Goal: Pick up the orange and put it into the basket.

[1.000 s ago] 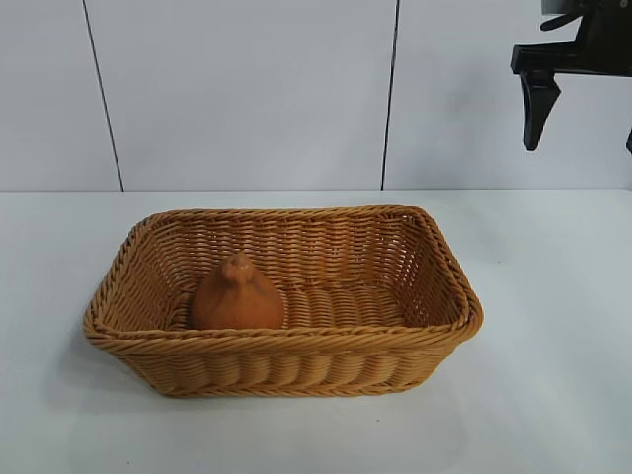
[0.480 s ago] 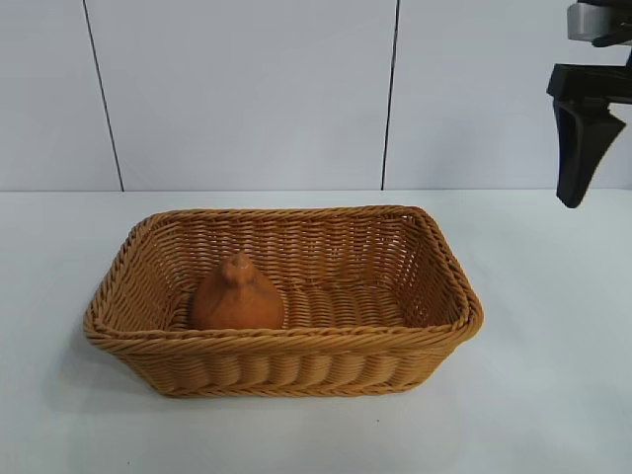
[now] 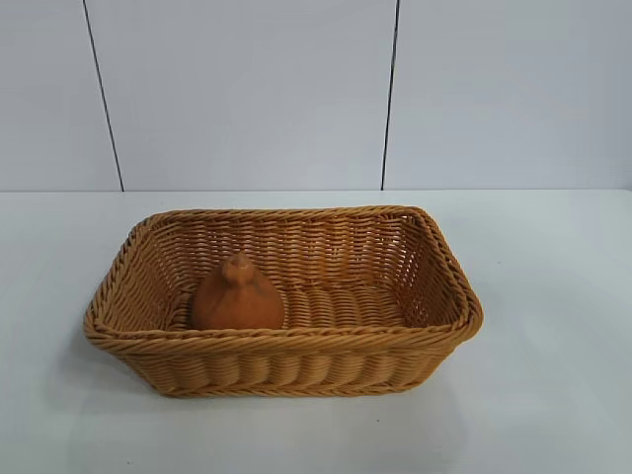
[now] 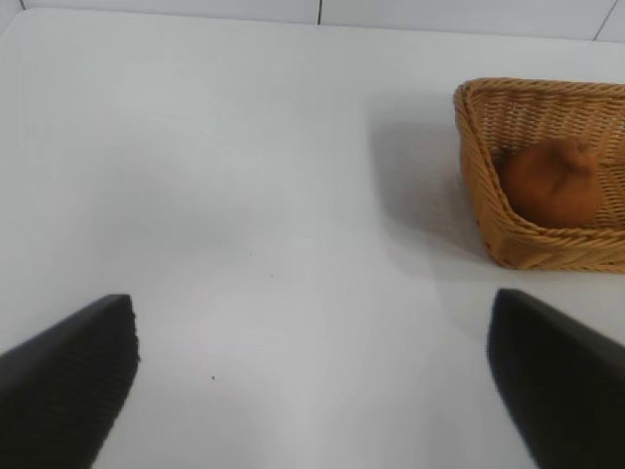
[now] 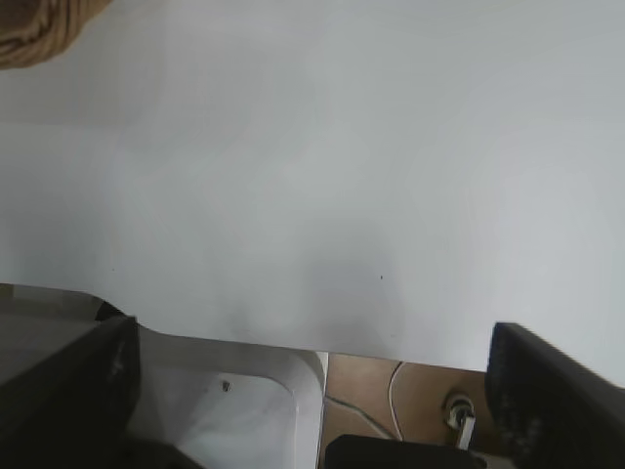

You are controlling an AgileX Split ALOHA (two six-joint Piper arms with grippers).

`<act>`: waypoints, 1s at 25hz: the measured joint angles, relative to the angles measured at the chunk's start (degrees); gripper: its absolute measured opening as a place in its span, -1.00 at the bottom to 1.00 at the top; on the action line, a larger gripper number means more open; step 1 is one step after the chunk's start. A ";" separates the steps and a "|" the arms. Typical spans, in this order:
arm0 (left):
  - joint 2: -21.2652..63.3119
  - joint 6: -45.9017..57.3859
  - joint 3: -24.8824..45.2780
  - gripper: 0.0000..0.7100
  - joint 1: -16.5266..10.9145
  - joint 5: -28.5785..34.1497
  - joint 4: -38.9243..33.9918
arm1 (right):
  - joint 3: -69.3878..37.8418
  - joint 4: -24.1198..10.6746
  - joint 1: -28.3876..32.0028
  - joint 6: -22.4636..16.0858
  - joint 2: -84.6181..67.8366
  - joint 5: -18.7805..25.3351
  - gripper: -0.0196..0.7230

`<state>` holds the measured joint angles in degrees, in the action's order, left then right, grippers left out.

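Sitting on the white table [image 3: 553, 296] before a panelled wall [image 3: 247, 89], the basket [image 3: 434, 326] holds the orange [image 3: 237, 296]; both the left gripper [image 4: 312, 381] and the right gripper [image 5: 312, 391] hang spread wide, empty.

This looks like a robot test room or lab: a plain white table [image 3: 553, 296] stands before a bare white panelled wall [image 3: 247, 89], and below the right gripper [image 5: 312, 391] loose cables [image 5: 391, 391] lie on the floor.

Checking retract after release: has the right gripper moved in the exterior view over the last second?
Yes. It sat at the upper right, to the right of the basket, and has gone out past that view's right edge. The orange stays put.
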<state>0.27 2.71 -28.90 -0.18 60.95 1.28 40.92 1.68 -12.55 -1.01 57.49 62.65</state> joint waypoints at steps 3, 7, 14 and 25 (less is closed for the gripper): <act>0.00 0.00 0.00 0.95 0.00 0.00 0.00 | -6.44 -0.05 0.00 2.11 -8.00 -3.40 0.83; 0.00 0.00 0.00 0.95 0.00 0.00 0.00 | -12.20 -0.05 0.00 2.54 -17.68 -4.03 0.83; 0.00 0.00 0.00 0.95 0.00 0.09 0.00 | -12.76 -0.05 0.00 2.58 -29.17 -4.05 0.83; 0.00 0.00 0.00 0.95 0.00 0.09 0.00 | -12.82 0.01 7.43 2.58 -42.19 -4.11 0.83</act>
<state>0.27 2.71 -28.90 -0.18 61.04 1.28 28.10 1.68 -5.12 1.57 15.30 58.54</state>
